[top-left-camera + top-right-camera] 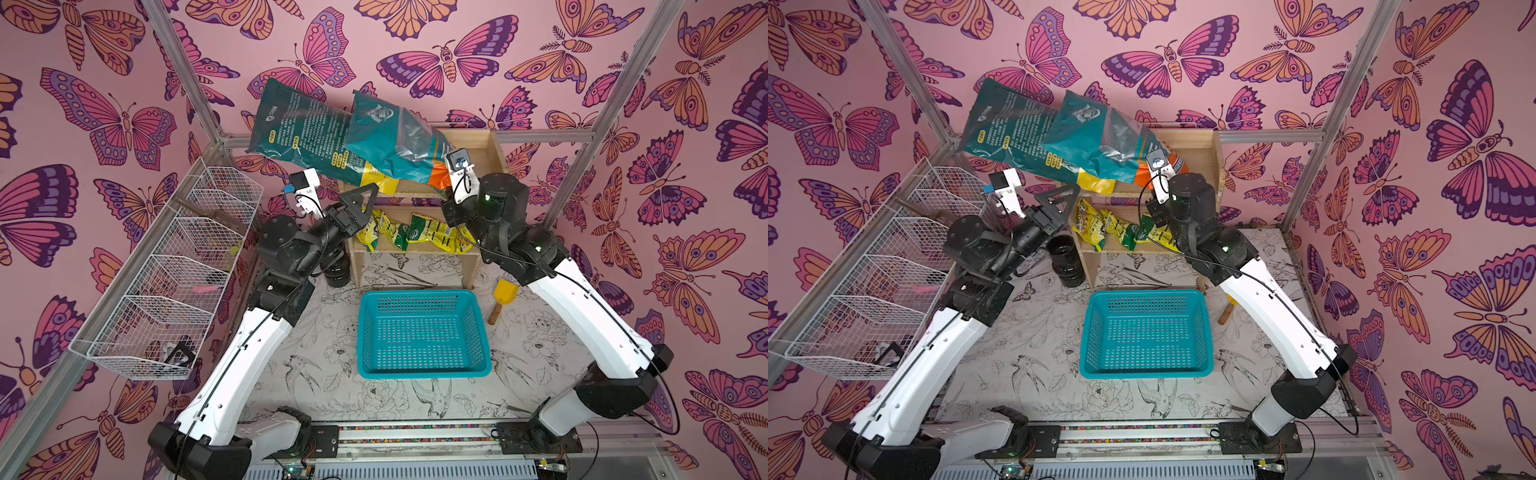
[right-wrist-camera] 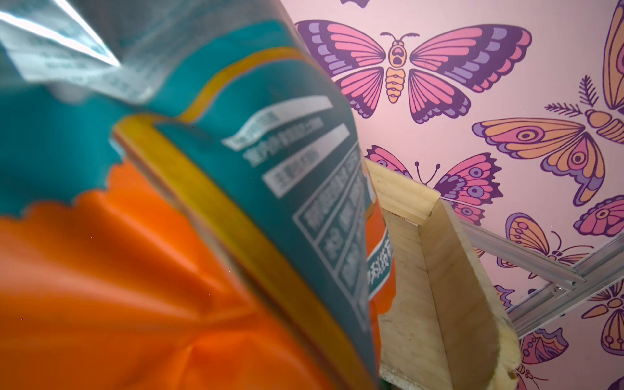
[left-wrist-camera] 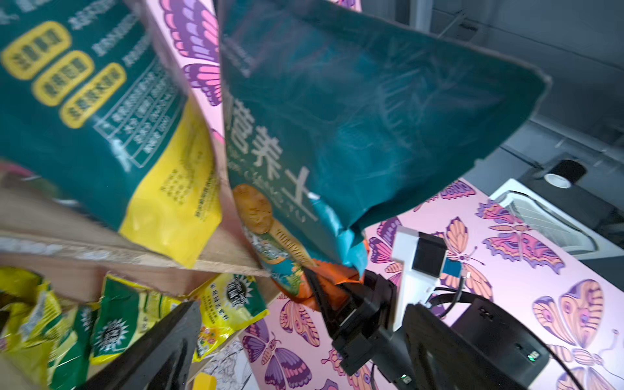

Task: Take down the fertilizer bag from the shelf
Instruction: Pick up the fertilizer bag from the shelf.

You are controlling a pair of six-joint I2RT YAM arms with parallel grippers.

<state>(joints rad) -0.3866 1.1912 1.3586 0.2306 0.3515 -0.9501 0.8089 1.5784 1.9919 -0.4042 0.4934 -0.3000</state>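
The pale wooden shelf (image 1: 493, 150) (image 1: 1202, 149) (image 2: 439, 270) stands at the back. On its top tier, a teal fertilizer bag with an orange bottom (image 1: 390, 133) (image 1: 1100, 137) (image 3: 354, 118) (image 2: 236, 169) tilts up and to the left. My right gripper (image 1: 444, 183) (image 1: 1144, 186) (image 3: 320, 287) is shut on its orange bottom corner at the shelf's front edge. A second teal bag with a yellow bottom (image 1: 299, 129) (image 1: 1009, 129) (image 3: 84, 118) leans beside it, overhanging the shelf's left side. My left gripper (image 1: 365, 203) (image 1: 1065, 203) stands open and empty just below that bag's yellow corner.
Yellow-green packets (image 1: 415, 232) lie on the shelf's lower tier. A blue plastic basket (image 1: 415, 294) sits on the table before the shelf. A yellow scoop (image 1: 503, 299) lies to its right and stacked black pots (image 1: 1065, 259) stand left of the shelf. A white wire rack (image 1: 166, 282) lines the left wall.
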